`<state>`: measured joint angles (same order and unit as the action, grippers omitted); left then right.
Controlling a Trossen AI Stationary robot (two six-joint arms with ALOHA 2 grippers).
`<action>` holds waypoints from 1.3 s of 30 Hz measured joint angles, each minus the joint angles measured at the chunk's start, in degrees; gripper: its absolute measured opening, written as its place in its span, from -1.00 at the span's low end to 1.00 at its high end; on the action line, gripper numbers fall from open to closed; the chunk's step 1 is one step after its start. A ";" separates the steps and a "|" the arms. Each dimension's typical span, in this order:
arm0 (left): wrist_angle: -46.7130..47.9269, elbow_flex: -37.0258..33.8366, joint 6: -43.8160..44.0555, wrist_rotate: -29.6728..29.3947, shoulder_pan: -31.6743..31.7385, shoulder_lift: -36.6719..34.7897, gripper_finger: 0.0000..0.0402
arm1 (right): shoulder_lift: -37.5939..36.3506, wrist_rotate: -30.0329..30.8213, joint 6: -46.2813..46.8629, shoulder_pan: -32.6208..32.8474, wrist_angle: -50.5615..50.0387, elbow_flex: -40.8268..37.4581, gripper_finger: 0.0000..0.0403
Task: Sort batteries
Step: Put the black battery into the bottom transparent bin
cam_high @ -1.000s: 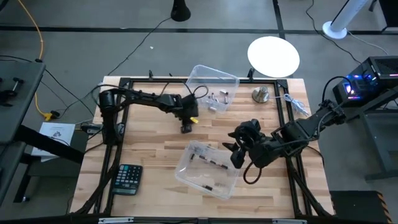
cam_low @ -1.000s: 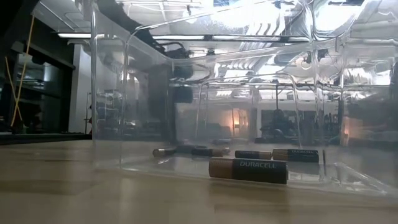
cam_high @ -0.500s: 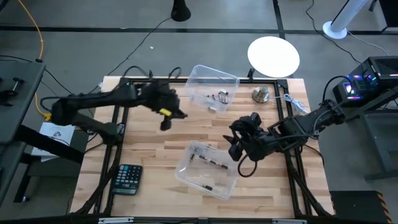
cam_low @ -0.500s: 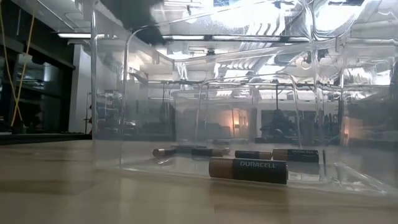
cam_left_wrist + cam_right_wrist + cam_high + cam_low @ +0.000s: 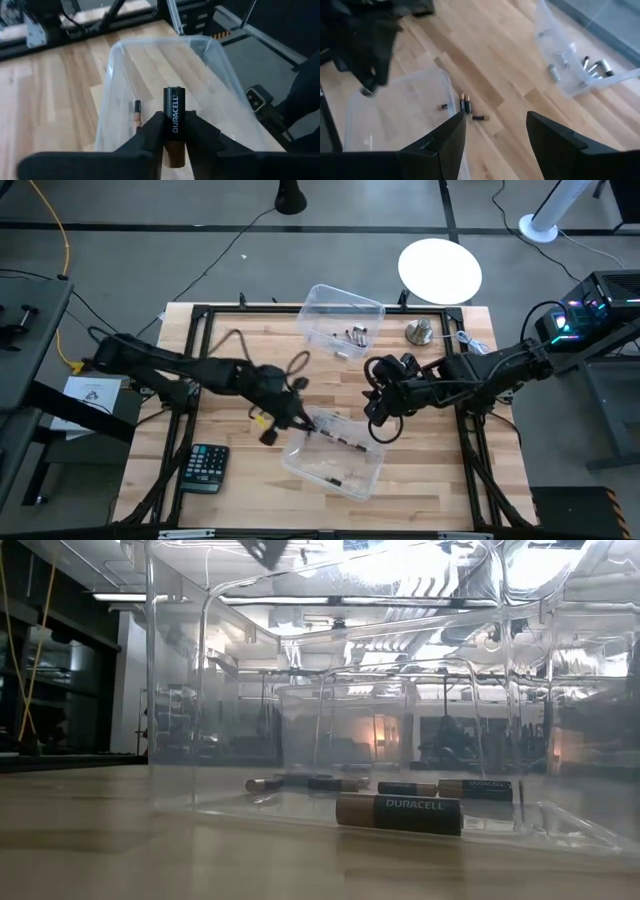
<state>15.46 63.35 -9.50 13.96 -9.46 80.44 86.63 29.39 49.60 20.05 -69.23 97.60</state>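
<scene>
My left gripper (image 5: 270, 430) hangs over the left end of the near clear container (image 5: 335, 455), shut on a black-and-copper battery (image 5: 174, 107); something dark shows at the top of the low view (image 5: 265, 550). Dark batteries (image 5: 340, 442) lie on this container's floor, one of them close up (image 5: 400, 812). Silvery batteries (image 5: 352, 337) lie in the far clear container (image 5: 340, 320). My right gripper (image 5: 378, 415) hovers open at the near container's right end, with nothing between its fingers (image 5: 445, 145). My left gripper pinches the battery's two sides, around its middle and copper half (image 5: 172, 137), between its two fingers (image 5: 150, 135). The battery lies along the fingers, its black end sticking out past their tips. It is lifted clear above the near container, slanting down.
A black calculator (image 5: 205, 467) lies at the near left corner. A round metal knob (image 5: 419, 332) and a white cable (image 5: 475, 345) sit at the far right. A white round disc (image 5: 440, 270) stands beyond the table. Bare wood lies between the two containers.
My left gripper has swung away from the far container, first toward the table's left edge and up, then toward the near edge, and now stands over the near container's left end. My right arm has drifted a little toward the far edge, its gripper staying open.
</scene>
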 joint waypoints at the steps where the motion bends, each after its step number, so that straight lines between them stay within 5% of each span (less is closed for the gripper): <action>1: -1.01 0.00 0.74 -0.02 -0.14 1.25 -0.64 | 0.00 -0.87 -0.13 -0.19 0.02 0.00 0.01; 7: 2.05 2.56 3.61 0.02 0.52 2.64 -0.22 | 0.65 -10.43 -1.93 -0.14 -1.04 0.00 0.01; 12: 14.95 9.02 0.42 -7.52 3.46 -0.82 -0.03 | 4.82 -13.76 -4.75 1.01 0.26 0.00 0.00; 16: 22.26 9.71 -0.20 -11.93 7.33 -6.35 -0.02 | 11.13 -19.72 -11.17 1.35 4.51 0.00 -0.21; 22: 19.86 2.86 3.40 -13.03 14.61 -18.56 -0.08 | 21.40 -23.91 -19.96 -0.41 11.06 -0.02 -0.91; 30: 14.18 -7.56 13.48 -13.49 19.73 -33.46 -0.14 | 27.54 -23.10 -23.03 -3.18 0.74 -0.03 -0.98; 39: 14.75 -11.13 17.38 -16.52 19.94 -38.62 -0.14 | 25.53 -18.81 -22.62 -3.03 -16.71 -0.04 -1.00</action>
<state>30.21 52.23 7.88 -2.57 10.48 41.82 112.16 10.58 26.98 17.03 -85.94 97.56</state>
